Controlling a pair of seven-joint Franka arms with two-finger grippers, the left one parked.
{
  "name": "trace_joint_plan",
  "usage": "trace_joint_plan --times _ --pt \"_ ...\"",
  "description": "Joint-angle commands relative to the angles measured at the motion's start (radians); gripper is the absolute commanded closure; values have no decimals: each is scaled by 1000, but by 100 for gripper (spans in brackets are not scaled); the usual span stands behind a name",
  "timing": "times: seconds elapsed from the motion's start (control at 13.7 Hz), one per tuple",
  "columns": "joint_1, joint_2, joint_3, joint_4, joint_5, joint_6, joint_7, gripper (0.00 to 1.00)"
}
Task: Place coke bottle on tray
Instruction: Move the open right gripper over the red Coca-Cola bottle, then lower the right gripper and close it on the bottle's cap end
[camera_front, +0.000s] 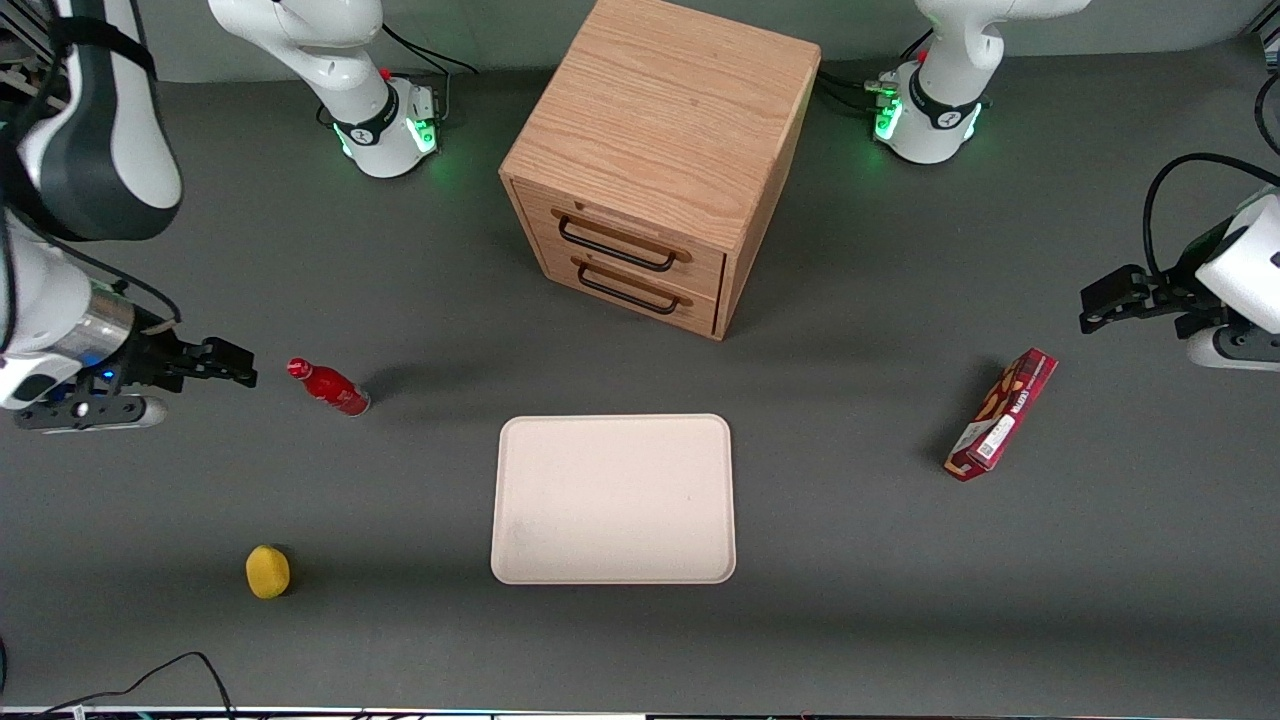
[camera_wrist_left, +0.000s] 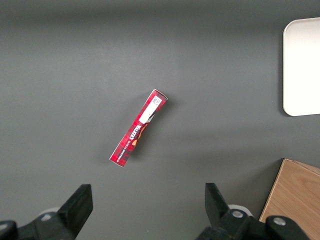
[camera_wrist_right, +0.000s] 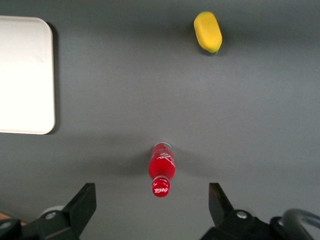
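Observation:
The coke bottle, small and glossy red with a red cap, lies on its side on the grey table, apart from the tray and toward the working arm's end. The pale cream tray lies flat in front of the wooden cabinet with nothing on it. My right gripper hovers beside the bottle, a short way further toward the working arm's end. It is open, with its fingers spread wide and nothing between them. The bottle's cap sits just ahead of the gap.
A wooden drawer cabinet with two closed drawers stands farther from the front camera than the tray. A yellow fruit lies nearer the camera than the bottle. A dark-red snack box lies toward the parked arm's end.

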Motion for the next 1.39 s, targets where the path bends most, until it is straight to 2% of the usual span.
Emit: trace_joint_plan --times 0.0,0.15,0.29,0.51,0.8,0.88,1.17,1.32 --pt "-20 -102 11 -209 60 84 -40 0" --pt "-20 -118 12 -269 66 121 -47 1" --pt "-18 -142 12 -362 66 226 -64 3" --pt "-20 -133 12 -395 68 277 -89 7" --pt "-47 -106 12 -416 72 337 -109 32" --pt "-49 -96 12 -426 74 357 -138 36" --pt "-55 -86 12 -465 98 421 -144 37" --pt "-54 -76 12 -470 98 440 -144 47"
